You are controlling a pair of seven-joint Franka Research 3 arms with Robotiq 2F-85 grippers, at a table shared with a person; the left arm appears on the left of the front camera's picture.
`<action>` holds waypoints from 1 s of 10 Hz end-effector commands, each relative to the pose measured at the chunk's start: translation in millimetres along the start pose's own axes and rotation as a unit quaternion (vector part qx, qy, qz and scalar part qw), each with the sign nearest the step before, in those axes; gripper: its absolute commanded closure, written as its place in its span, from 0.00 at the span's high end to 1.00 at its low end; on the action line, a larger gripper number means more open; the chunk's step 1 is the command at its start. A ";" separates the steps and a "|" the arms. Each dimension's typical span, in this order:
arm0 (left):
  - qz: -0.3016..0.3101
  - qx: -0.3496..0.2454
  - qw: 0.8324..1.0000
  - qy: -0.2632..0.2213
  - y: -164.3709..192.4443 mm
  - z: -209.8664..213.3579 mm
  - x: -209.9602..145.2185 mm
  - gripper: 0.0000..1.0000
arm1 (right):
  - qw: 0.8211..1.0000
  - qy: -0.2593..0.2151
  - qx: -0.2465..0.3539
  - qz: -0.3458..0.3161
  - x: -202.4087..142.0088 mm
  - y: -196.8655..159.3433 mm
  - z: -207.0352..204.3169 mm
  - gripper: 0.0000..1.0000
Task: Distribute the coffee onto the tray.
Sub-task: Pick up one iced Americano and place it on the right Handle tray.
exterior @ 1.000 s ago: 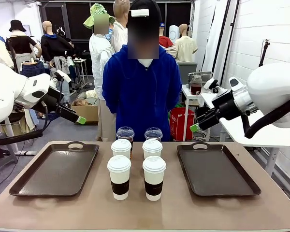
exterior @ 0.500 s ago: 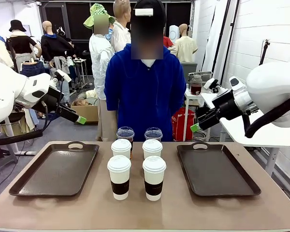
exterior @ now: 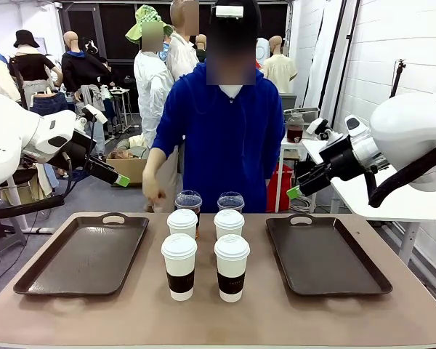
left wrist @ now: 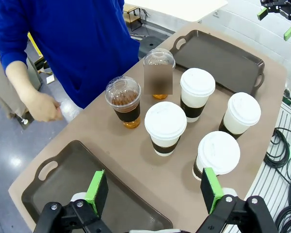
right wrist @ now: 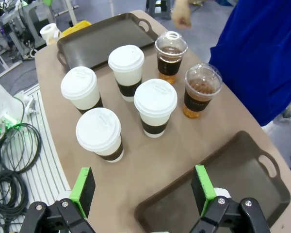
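We see four white lidded paper cups with dark brown sleeves (exterior: 179, 265) clustered mid-counter (exterior: 276, 313), with two clear plastic cups of brown drink (exterior: 188, 199) just behind. A dark brown handled left tray (exterior: 87, 254) and matching right tray (exterior: 323, 254) flank them. A person's hand (exterior: 155, 195) hovers beside the clear cups. Our left jaws and right jaws hang released, grasping nothing.

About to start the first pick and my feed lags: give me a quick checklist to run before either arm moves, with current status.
1. Left gripper open, nothing held: ok.
2. Right gripper open, nothing held: ok.
3. Left tray and right tray bare: ok.
4. Four paper cups and two clear cups upright, lidded, on the table between the trays: ok.
5. Person's hand away from the cups: not ok, it hangs at the far edge beside a clear cup.
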State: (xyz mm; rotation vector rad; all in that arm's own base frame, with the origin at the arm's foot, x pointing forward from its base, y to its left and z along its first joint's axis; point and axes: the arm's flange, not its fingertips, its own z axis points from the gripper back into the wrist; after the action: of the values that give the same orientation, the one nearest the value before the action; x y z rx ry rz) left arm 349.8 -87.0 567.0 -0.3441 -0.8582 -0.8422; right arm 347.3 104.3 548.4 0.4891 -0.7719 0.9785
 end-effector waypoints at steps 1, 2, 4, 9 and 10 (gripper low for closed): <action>0.001 -0.001 1.000 -0.002 0.9 1.0 -0.3 1.00 | 1.000 -0.010 0.010 0.006 0.2 -2.3 -2.5 1.00; 0.001 -0.001 1.000 -0.002 0.9 1.0 -0.3 1.00 | 1.000 -0.010 0.010 0.006 0.2 -2.3 -2.5 1.00; 0.001 -0.001 1.000 -0.002 0.9 1.0 -0.3 1.00 | 1.000 -0.010 0.010 0.006 0.2 -2.3 -2.5 1.00; 0.001 -0.001 1.000 -0.002 0.9 1.0 -0.3 1.00 | 1.000 -0.010 0.010 0.006 0.2 -2.3 -2.5 1.00; 0.001 -0.001 1.000 -0.002 0.9 1.0 -0.3 1.00 | 1.000 -0.010 0.010 0.006 0.2 -2.3 -2.5 1.00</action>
State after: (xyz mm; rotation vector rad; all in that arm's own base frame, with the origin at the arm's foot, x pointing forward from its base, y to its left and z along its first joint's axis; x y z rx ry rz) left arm 349.8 -87.0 567.0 -0.3441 -0.8582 -0.8422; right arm 346.7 104.2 548.7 0.4845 -0.7698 0.9801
